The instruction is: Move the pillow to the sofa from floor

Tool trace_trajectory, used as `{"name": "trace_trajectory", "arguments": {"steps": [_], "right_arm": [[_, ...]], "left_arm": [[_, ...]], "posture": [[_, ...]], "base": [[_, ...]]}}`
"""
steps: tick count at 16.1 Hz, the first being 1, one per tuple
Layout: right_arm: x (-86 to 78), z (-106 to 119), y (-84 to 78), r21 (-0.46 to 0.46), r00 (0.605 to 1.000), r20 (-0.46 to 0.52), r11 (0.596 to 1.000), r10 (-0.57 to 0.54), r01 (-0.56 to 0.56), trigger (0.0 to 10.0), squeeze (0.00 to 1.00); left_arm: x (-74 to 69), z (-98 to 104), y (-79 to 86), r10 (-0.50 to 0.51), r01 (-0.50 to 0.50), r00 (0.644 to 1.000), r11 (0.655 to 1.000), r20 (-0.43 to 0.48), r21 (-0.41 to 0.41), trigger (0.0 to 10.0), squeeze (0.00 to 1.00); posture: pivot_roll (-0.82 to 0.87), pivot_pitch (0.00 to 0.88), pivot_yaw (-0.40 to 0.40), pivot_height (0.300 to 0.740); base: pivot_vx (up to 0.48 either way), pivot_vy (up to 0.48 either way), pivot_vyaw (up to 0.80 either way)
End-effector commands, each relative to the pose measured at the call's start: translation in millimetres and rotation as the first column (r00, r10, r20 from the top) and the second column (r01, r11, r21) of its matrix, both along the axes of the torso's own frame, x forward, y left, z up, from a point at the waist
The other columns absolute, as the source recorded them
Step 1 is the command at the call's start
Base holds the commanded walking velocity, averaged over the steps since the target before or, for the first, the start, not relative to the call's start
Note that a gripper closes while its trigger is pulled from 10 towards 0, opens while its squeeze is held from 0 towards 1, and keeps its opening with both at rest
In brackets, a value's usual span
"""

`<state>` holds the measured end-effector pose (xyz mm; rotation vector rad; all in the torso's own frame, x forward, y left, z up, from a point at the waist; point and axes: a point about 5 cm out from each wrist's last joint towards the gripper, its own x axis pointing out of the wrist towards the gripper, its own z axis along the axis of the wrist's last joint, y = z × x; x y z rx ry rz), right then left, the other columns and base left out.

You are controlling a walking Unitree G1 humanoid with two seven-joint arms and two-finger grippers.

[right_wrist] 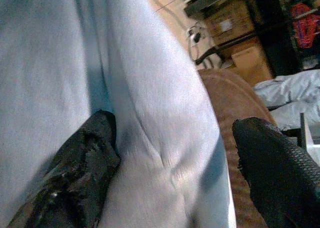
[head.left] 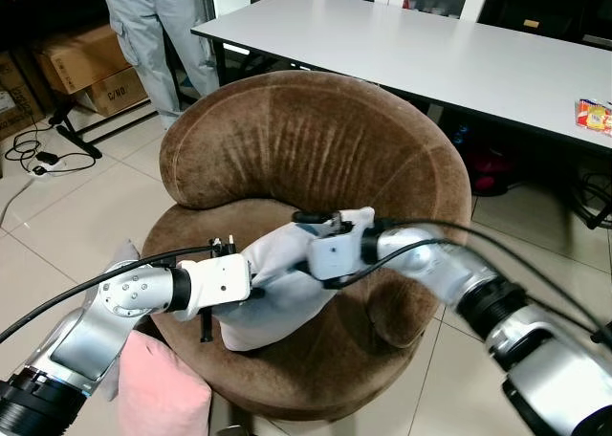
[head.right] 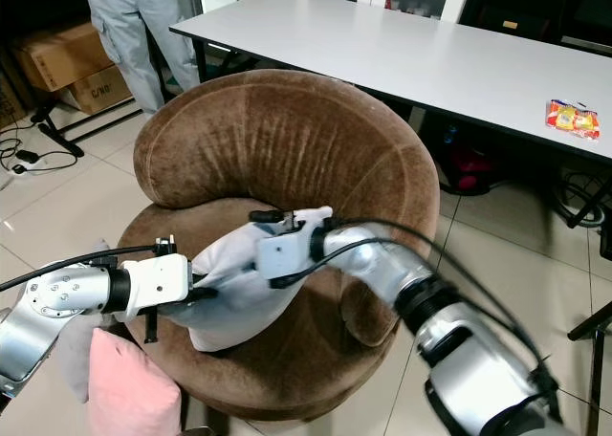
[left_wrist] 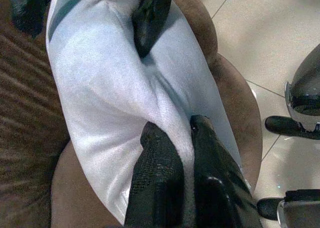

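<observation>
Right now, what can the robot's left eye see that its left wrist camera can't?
The left eye takes in the whole brown sofa chair, the white table, a pink pillow on the floor, cardboard boxes and a person's legs. The left wrist view gives a close look at the left gripper pinching a fold of the white pillow. Both show that pillow lying on the chair seat.
</observation>
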<state>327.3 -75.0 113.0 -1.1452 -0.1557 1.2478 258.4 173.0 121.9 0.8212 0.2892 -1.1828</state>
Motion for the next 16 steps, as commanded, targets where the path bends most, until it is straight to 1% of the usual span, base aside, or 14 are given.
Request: {"name": "trace_trajectory", "arguments": {"steps": [1,2,3,4,5,6,8,9,13,15,16], "right_arm": [[3.7,-6,-23.6,-0.111,0.999,-0.032,0.993,-0.032,0.028,10.0,1.0],[3.9,-3,-33.2,-0.141,0.999,-0.043,0.99,-0.011,0.005,10.0,1.0],[3.9,-2,-35.8,-0.146,0.999,-0.045,0.989,-0.005,-0.001,10.0,1.0],[3.7,2,-44.5,-0.17,0.999,-0.039,0.985,0.018,-0.025,10.0,1.0],[3.4,3,-47.2,-0.178,0.999,-0.04,0.984,0.026,-0.033,10.0,1.0],[-0.1,3,-53.8,-0.198,0.996,-0.068,0.978,0.051,-0.064,10.0,1.0],[-2.7,0,-52.4,-0.207,0.995,-0.067,0.975,0.067,-0.08,10.0,1.0],[-7.5,-8,-45.8,-0.216,0.992,-0.092,0.971,0.082,-0.1,10.0,0.0],[-8.0,-23,-25.4,-0.211,0.998,-0.066,0.977,0.013,-0.027,10.0,0.0],[-6.0,-24,-14.6,-0.145,0.999,-0.028,0.989,-0.041,0.037,10.0,0.0],[-5.6,-23,-9.3,-0.101,0.998,-0.023,0.993,-0.062,0.059,8.6,0.0]], "left_arm": [[1.3,10,4.7,-0.021,0.021,1.0,1.0,0.022,0.008,0.0,0.0],[2.3,11,7.3,-0.018,0.018,1.0,1.0,0.02,0.015,0.0,0.0],[2.6,11,8.1,-0.017,0.017,1.0,1.0,0.019,0.017,0.0,0.0],[3.1,11,10.6,-0.014,0.013,1.0,1.0,0.017,0.023,0.0,0.0],[3.2,11,11.4,-0.013,0.012,1.0,1.0,0.017,0.025,0.0,0.0],[3.3,12,13.8,-0.01,0.009,1.0,1.0,0.015,0.028,0.0,0.0],[3.1,12,14.0,-0.01,0.01,1.0,1.0,0.014,0.028,0.0,0.0],[2.9,12,12.5,-0.018,0.018,1.0,1.0,0.011,0.024,0.0,0.0],[2.6,13,8.2,-0.031,0.031,0.999,0.999,0.01,0.01,0.0,0.0],[2.0,13,7.7,-0.032,0.032,0.999,0.999,0.009,0.005,0.0,0.0],[1.7,13,7.6,-0.031,0.031,0.999,0.999,0.008,0.004,0.0,0.0]], "posture": [[0.01,0.0,-0.019,0.74],[0.01,0.0,-0.021,0.74],[0.01,0.0,-0.021,0.74],[0.01,0.0,-0.021,0.74],[0.01,0.0,-0.021,0.74],[0.0,0.0,-0.02,0.74],[0.0,0.0,-0.02,0.74],[0.0,0.0,-0.018,0.74],[0.0,0.0,-0.017,0.74],[0.01,0.0,-0.017,0.74],[0.0,0.0,-0.017,0.74]], "base": [[0.0,0.0,0.0],[0.0,0.0,0.0],[0.0,0.0,0.0],[0.0,0.0,0.0],[0.0,0.0,0.0],[0.0,0.0,0.0],[0.0,0.0,0.0],[0.0,0.0,0.0],[0.0,0.0,0.0],[0.0,0.0,0.0],[0.0,0.0,0.0]]}}
